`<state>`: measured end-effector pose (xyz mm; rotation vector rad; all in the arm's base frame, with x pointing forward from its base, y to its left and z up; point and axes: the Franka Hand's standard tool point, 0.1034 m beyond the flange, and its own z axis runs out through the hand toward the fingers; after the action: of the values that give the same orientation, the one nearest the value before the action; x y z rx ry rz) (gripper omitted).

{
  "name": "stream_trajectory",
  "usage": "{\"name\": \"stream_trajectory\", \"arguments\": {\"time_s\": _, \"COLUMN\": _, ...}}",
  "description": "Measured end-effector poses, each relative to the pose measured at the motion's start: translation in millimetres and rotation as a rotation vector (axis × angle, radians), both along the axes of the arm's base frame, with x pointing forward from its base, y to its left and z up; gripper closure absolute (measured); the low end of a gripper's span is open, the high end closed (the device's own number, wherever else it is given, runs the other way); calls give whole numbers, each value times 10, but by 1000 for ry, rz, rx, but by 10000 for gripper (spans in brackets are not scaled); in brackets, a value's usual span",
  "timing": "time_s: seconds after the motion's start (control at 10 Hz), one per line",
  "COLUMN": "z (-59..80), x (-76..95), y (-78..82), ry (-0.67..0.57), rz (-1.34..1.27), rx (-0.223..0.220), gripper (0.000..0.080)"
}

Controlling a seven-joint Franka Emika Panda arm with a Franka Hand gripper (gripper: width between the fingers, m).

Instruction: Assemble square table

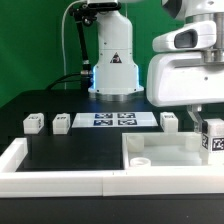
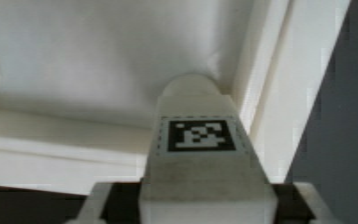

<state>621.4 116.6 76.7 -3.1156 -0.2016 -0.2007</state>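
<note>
Green backdrop (image 1: 148, 25) behind, darker twd the exterior view's left. Black tabletop (image 1: 70, 150) w/ white rail (image 1: 60, 181) along near edge, marker board (image 1: 112, 120) flat further back. Even lighting.

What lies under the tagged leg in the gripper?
The white square tabletop lies under the leg. The leg covers the spot below its tip, so any hole there cannot be seen.

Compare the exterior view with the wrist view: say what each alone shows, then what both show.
Exterior view only: the arm's base, the marker board and three loose leg blocks. Wrist view only: close up, the fingers either side of the held leg. Both: the gripper, that tagged leg, the square slab and the white rail.
</note>
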Motion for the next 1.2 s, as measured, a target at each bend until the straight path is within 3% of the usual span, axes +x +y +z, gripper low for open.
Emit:
{"name": "stream_trajectory", "arguments": {"time_s": 0.7, "z": -2, "x": -3, "y": 9, "ry": 7, "rz": -314, "rx": 43, "gripper": 508}}
{"name": "stream_trajectory", "arguments": {"time_s": 1.2, "z": -2, "x": -10, "y": 19, "ry": -6, "rz": -813, "rx": 111, "gripper": 507}}
